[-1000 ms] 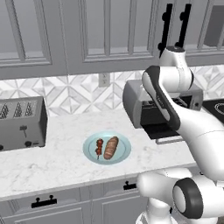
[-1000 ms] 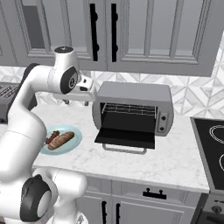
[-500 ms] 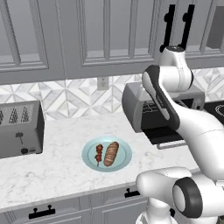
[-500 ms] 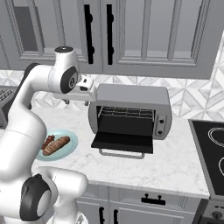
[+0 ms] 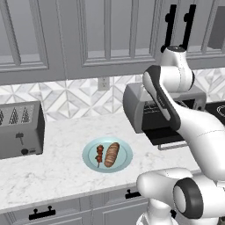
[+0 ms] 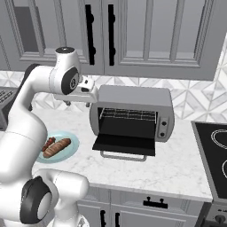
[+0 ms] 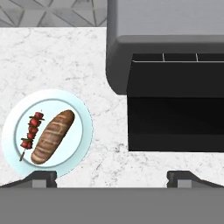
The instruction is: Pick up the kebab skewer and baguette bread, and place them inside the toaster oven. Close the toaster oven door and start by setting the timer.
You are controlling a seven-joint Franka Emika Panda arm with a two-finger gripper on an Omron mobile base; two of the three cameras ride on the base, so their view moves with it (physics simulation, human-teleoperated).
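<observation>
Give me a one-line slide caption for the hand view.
Hand view over the counter: kebab skewer and baguette bread side by side on a pale blue plate, beside the open toaster oven.

From the hand, you're looking straight down on the counter [image 7: 70, 57]. The plate [image 7: 83, 131] sits below-left of you, well apart from the oven. On it, the kebab skewer [image 7: 30, 133] lies on the outer left side with the baguette bread [image 7: 53, 136] just beside it, toward the oven; both run parallel. The toaster oven [image 7: 175, 43] is ahead-right of you, and the toaster oven door [image 7: 175, 124] is dropped flat onto the counter side facing you. The slotted toaster [image 5: 19, 129] stands far beyond the plate, on the side away from the oven. Wall cabinets [image 5: 88, 35] hang above the counter.
</observation>
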